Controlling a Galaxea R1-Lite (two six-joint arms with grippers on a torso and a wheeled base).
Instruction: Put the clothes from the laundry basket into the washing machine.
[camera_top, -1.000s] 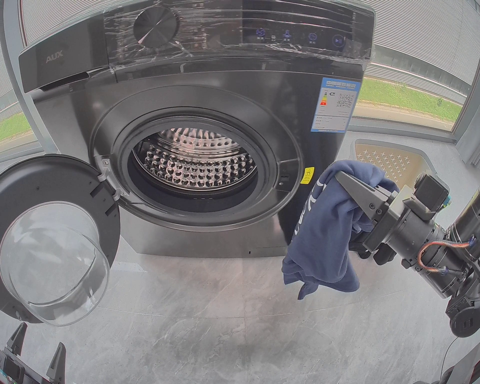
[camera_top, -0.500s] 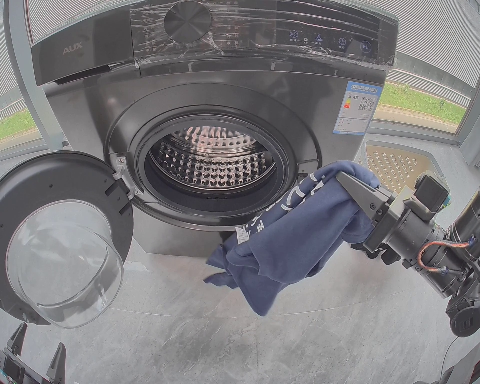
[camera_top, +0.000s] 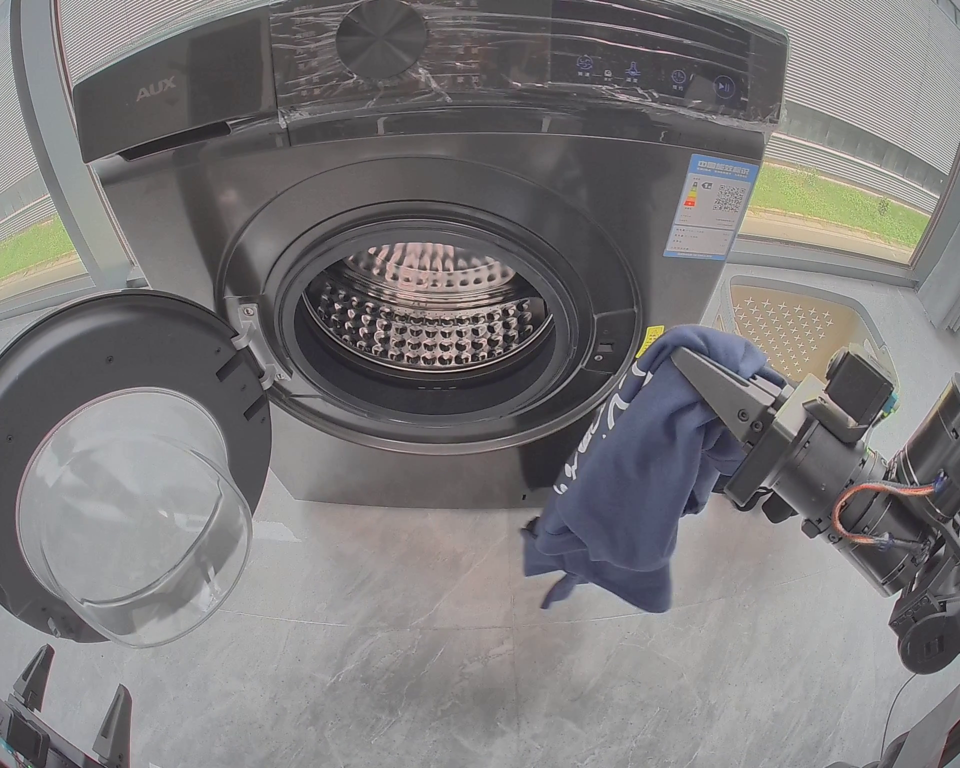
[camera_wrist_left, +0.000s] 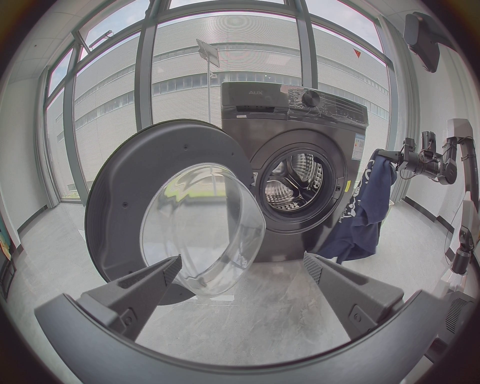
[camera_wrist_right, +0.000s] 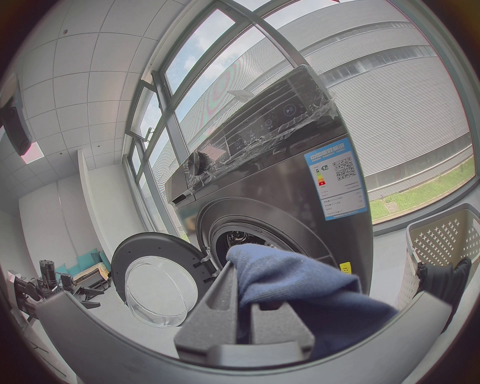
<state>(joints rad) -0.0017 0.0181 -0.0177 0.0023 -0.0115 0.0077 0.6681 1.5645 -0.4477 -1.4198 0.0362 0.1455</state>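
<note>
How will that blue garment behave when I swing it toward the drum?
Probably floppy: the blue garment hangs in loose folds from the right end effector, gripped at one spot. Its free end dangles lower than the washing machine opening, so it may drag on the rim. Likely light, being thin cloth.

The garment (camera_top: 640, 480) is navy with white lettering, the washing machine (camera_top: 450, 170) dark grey.

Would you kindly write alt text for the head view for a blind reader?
The right claw holds a blue garment hanging in front of the washing machine, right of its drum; the door is swung open leftward.
</note>
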